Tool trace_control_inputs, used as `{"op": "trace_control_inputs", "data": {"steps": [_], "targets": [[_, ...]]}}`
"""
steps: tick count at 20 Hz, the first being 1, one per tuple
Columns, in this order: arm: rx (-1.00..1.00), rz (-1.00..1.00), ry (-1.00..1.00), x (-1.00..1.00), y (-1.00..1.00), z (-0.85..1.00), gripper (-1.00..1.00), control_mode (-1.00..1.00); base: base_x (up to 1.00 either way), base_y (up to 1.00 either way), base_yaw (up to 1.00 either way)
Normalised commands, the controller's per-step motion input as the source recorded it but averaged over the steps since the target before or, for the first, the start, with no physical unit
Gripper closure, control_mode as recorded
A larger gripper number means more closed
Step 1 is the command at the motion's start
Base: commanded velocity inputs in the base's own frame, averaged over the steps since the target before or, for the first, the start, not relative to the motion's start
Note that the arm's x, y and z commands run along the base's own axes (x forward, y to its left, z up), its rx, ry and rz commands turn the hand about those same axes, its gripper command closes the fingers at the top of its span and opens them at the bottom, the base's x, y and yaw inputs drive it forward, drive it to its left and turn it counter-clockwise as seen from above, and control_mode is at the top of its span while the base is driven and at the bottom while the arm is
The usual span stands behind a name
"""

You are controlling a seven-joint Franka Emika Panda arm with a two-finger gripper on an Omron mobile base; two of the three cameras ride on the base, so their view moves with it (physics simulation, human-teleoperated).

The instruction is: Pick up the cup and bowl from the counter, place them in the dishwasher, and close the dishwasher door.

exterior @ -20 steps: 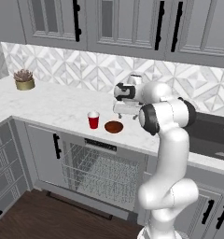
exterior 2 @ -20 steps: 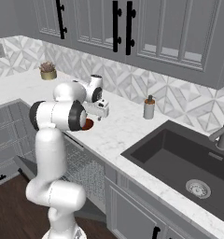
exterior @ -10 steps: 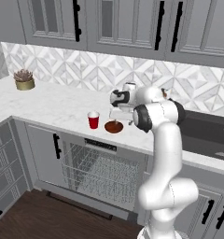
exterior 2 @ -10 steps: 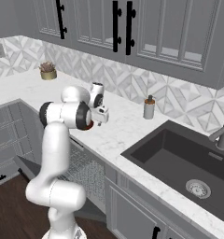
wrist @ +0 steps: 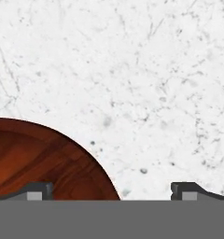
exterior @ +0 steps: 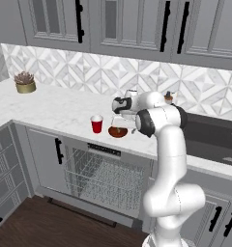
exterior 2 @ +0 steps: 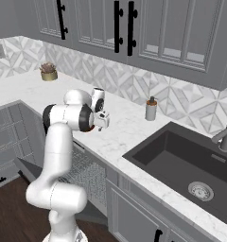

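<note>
Gripper (wrist: 112,189) hovers jaws apart; bowl (wrist: 39,161) sits lower left of the hand view; probably it should shift that way to straddle the rim.

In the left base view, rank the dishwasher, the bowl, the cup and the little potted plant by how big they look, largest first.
1. dishwasher, by far the largest.
2. potted plant.
3. cup and bowl: these look about alike, so no ranking between them.
</note>
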Motion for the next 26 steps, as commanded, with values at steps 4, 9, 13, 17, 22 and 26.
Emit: {"op": "trace_control_inputs", "data": {"steps": [4,9,13,17,22,26], "targets": [[0.0,0.0,0.0,0.0,0.01,-0.13,-1.0,-1.0,0.0,0.0,0.0],[0.0,0.0,0.0,0.0,0.08,-0.1,1.0,-1.0,0.0,0.0,0.0],[0.0,0.0,0.0,0.0,0.0,0.0,1.0,-1.0,0.0,0.0,0.0],[-0.03,-0.09,0.0,-0.19,0.0,0.04,1.0,-1.0,0.0,0.0,0.0],[-0.13,-0.2,-0.15,-0.85,0.04,0.39,1.0,-1.0,0.0,0.0,0.0],[-0.1,-0.18,-0.3,-1.0,0.0,0.54,1.0,-1.0,0.0,0.0,0.0]]}}
